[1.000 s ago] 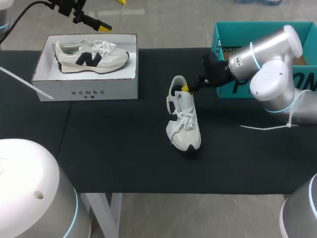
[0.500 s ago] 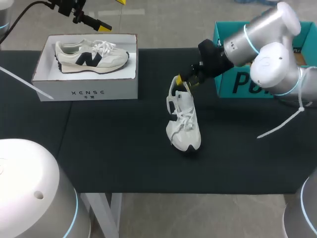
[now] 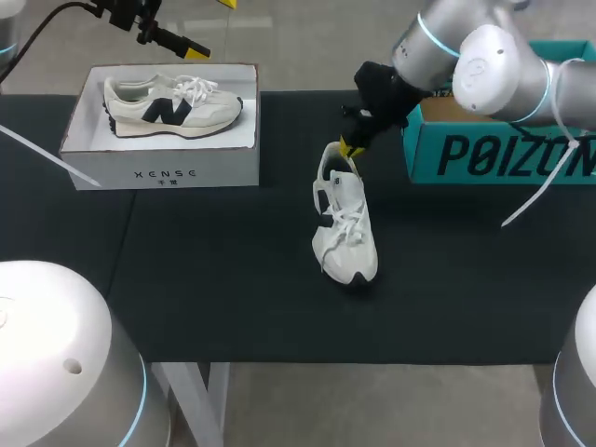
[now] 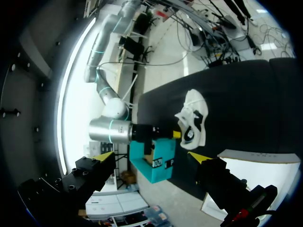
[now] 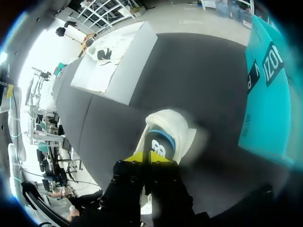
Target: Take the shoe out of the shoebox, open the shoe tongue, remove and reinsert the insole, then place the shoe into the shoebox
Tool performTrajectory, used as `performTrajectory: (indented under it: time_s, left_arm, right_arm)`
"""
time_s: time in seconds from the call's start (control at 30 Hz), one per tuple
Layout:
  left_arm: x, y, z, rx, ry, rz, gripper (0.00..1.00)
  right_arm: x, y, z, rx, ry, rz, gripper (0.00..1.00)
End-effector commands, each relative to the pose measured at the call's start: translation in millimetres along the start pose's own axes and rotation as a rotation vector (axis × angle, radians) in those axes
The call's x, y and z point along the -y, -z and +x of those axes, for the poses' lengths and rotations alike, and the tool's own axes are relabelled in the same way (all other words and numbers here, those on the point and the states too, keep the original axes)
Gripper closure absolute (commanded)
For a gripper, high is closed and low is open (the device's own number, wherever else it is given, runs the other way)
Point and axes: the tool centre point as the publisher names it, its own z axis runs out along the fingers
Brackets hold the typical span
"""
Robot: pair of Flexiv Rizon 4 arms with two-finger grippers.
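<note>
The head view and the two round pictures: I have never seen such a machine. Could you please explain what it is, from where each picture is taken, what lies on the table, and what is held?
This is a robot with two arms at a black table. The head view looks down from above and behind it. Each round picture comes from a camera on one arm's wrist, looking along its yellow-tipped jaws. On the table stand a white shoebox with one sneaker inside, a teal box, and between them a second sneaker on its sole. The right arm reaches to this sneaker's heel with jaws closed; whether they pinch the heel is not clear. The left arm is above the shoebox's far edge, jaws open, holding nothing.
</note>
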Motion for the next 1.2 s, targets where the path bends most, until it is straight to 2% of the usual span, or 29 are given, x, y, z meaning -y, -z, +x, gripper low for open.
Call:
performTrajectory:
  time_s: [0.03,0.17,0.27,0.53,0.67,0.83,1.0,1.2]
  left_arm:
    - [-0.4,0.5,-0.4,-0.005,0.0,0.001,0.0]
    - [-0.4,0.5,-0.4,-0.005,0.0,0.001,0.0]
    - [-0.4,0.5,-0.4,-0.005,0.0,0.001,0.0]
    - [-0.4,0.5,-0.4,-0.005,0.0,0.001,0.0]
    - [-0.4,0.5,-0.4,-0.005,0.0,0.001,0.0]
    - [-0.4,0.5,-0.4,-0.005,0.0,0.001,0.0]
    - [-0.4,0.5,-0.4,-0.005,0.0,0.001,0.0]
    - [-0.4,0.5,-0.4,-0.005,0.0,0.001,0.0]
  right_arm:
    - [-7.4,-4.4,5.6,0.106,-0.008,0.124,1.0]
    - [-11.7,-13.7,9.0,0.148,0.01,0.227,1.0]
    - [-9.4,-20.1,6.6,0.163,0.007,0.267,1.0]
    - [6.0,-32.6,1.7,0.167,-0.032,0.28,1.0]
    - [7.8,-39.1,0.4,0.226,-0.018,0.307,1.0]
    - [11.6,-50.4,-1.8,0.303,0.005,0.313,1.0]
    - [12.9,-57.0,-1.5,0.378,0.061,0.23,1.0]
    - [15.2,-62.4,-6.5,0.402,0.056,0.207,1.0]
